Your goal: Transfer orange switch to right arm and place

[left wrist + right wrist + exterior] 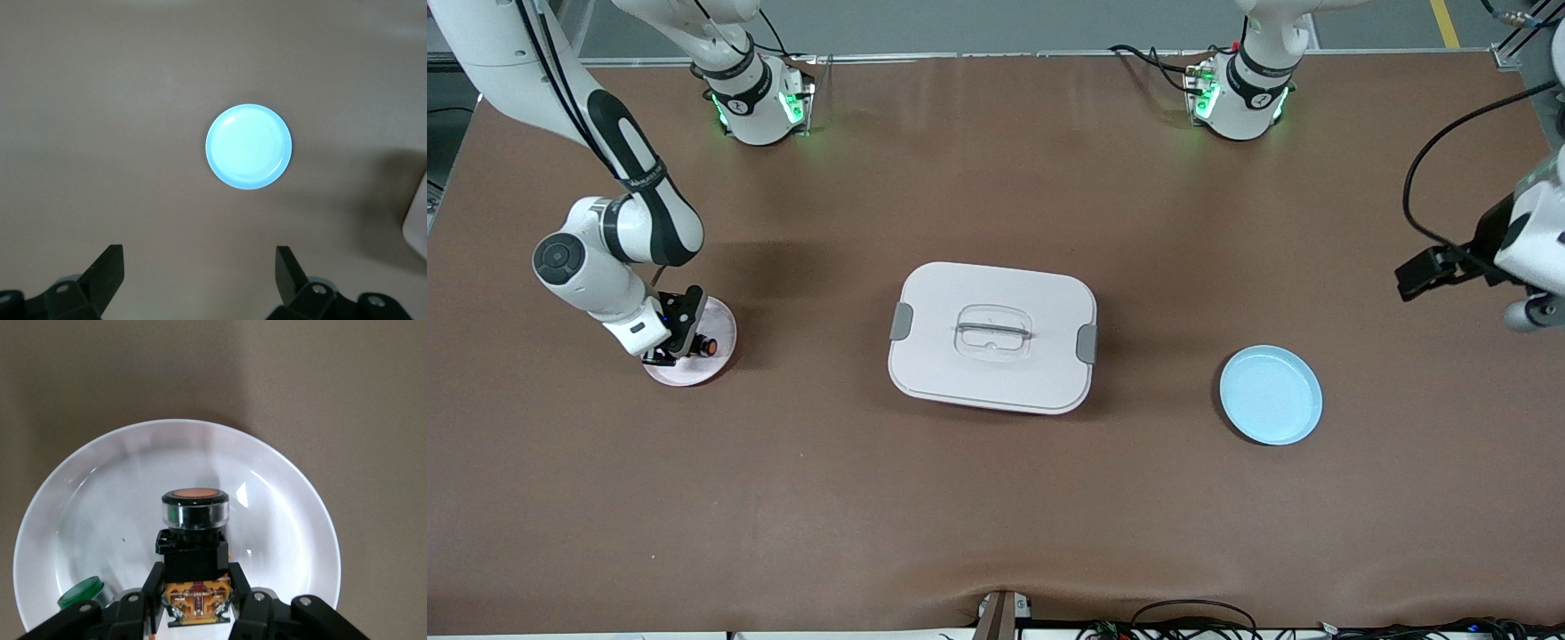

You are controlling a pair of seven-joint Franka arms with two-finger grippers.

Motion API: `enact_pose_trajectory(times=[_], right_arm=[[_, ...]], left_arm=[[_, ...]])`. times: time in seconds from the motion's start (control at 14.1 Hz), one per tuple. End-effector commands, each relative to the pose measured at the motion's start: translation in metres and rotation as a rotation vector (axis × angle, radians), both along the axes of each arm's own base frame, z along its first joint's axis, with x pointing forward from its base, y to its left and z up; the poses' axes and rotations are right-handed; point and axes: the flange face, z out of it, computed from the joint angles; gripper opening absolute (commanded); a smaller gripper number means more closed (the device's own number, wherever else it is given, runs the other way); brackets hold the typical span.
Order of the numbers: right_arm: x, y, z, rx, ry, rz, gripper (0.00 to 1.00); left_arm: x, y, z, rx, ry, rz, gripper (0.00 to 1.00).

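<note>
Two arms on my rig, one busy, one moving.

Item: right gripper (679, 342), at the left of the front frame, down over the pale pink plate (720, 342). Its jaws are pressed onto the black body of the orange switch (708, 345), pinching it. In the right wrist frame the switch (195, 533) sits centre-low, orange end up, over the plate's (87, 500) basin; whether it already touches the plate I cannot tell.

Item: green-capped part (81, 593), low in that frame, lying on the same plate just beside the jaws.

Item: left gripper (1440, 271), at the right edge of the front frame, moving above the table (996, 524). Its jaws are spread and hold nothing; its wrist frame shows the light blue plate (248, 146) at centre, bare.

Item: white lidded box (992, 336), mid-frame, between the two plates.

Step in hand, by my reading: setting the switch down on the pink plate. To do it well I would lower straight, keep clear of the green part, let the base settle before parting the jaws, then lift off vertically so the stubby body is not tipped over.

Writing: small lettering on the right arm's black link, not legible; no other labels I can read.
</note>
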Motion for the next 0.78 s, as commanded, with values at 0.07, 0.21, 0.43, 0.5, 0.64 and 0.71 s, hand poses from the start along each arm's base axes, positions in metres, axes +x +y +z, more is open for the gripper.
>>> enact_pose_trajectory(times=[0.07, 0.21, 0.43, 0.5, 0.64, 0.71], right_arm=[[0.008, -0.007, 0.005, -0.002, -0.011, 0.002, 1.00], [0.012, -0.008, 0.009, -0.003, -0.020, 0.000, 1.00], [0.017, -0.008, 0.020, 0.003, 0.016, -0.035, 1.00], [0.019, -0.007, 0.025, 0.005, 0.064, -0.069, 1.00], [0.022, -0.005, 0.051, 0.010, 0.128, -0.145, 1.00], [0.021, -0.004, 0.063, 0.015, 0.152, -0.198, 1.00]], left_arm=[[-0.042, 0.012, 0.015, -0.058, 0.005, -0.064, 1.00], [-0.055, 0.013, 0.019, -0.057, 0.001, -0.076, 1.00], [-0.066, 0.004, 0.022, -0.055, -0.003, -0.093, 1.00], [-0.066, 0.004, 0.023, -0.055, -0.005, -0.091, 1.00], [-0.069, 0.002, 0.028, -0.054, -0.014, -0.096, 1.00], [-0.069, 0.002, 0.028, -0.054, -0.013, -0.097, 1.00]])
